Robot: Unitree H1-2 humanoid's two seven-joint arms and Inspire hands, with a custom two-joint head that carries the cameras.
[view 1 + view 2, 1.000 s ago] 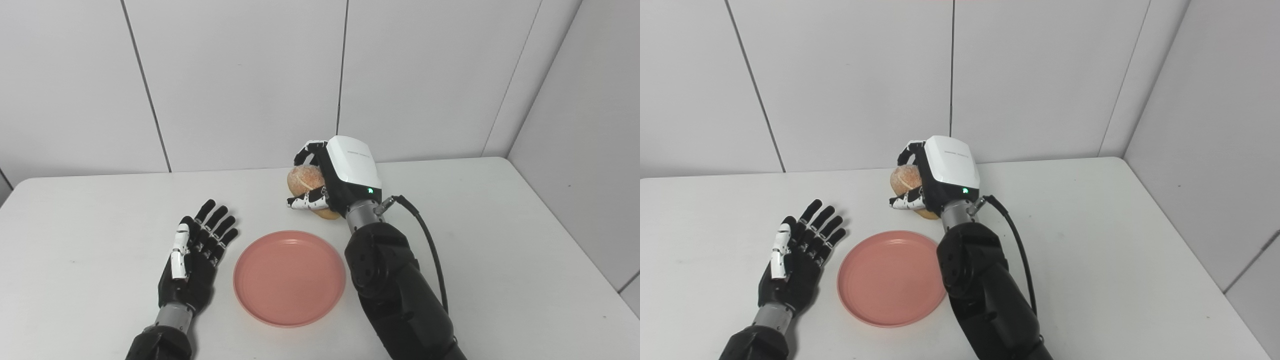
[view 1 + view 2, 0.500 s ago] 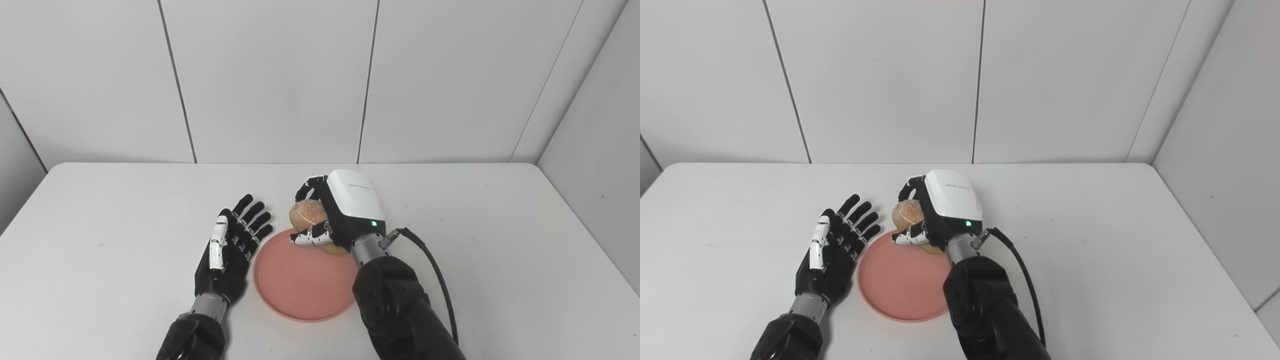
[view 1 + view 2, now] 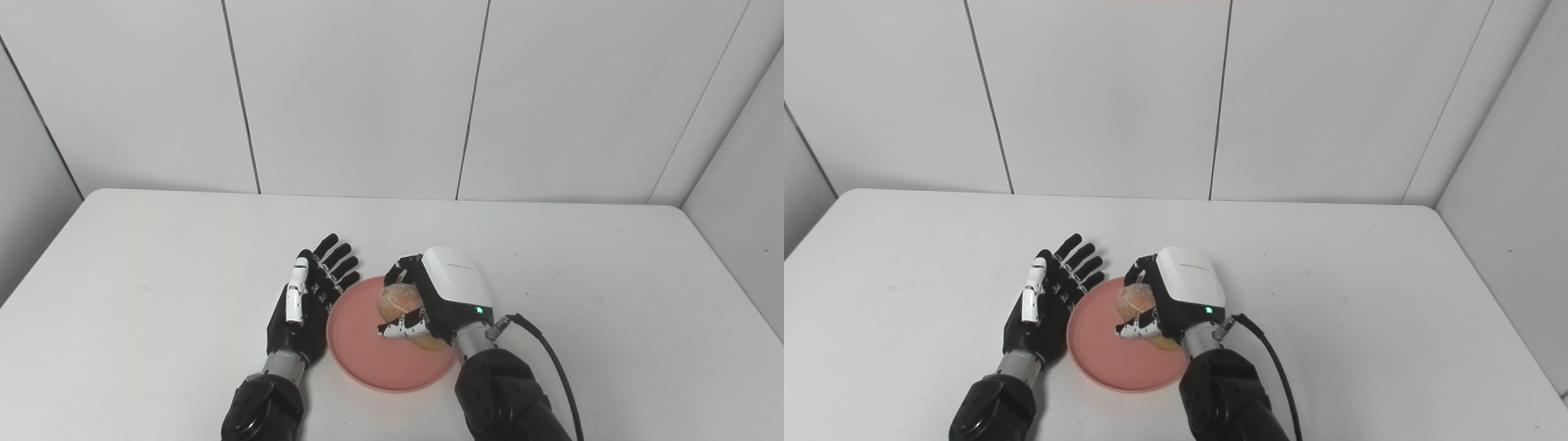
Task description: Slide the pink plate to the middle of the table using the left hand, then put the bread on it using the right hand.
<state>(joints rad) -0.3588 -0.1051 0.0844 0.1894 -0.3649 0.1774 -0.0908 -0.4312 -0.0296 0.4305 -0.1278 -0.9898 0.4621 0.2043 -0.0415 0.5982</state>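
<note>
I have the right hand (image 3: 438, 303), black-fingered with a white back shell, wrapped around the round, golden-brown bread roll (image 3: 399, 301), just below the centre of the frame. The roll sits over the right half of the flat, round pink plastic plate (image 3: 367, 361); I cannot tell whether it touches the plate or hangs a little above it. The left hand (image 3: 309, 300) stands on its edge on the white table (image 3: 153, 294) just beside the plate's left rim, fingers spread and holding nothing. I judge the plate slide finished and the placing step under way. Next I would lower until the roll rests on the plate, loosen the fingers, then lift clear without dragging it.
</note>
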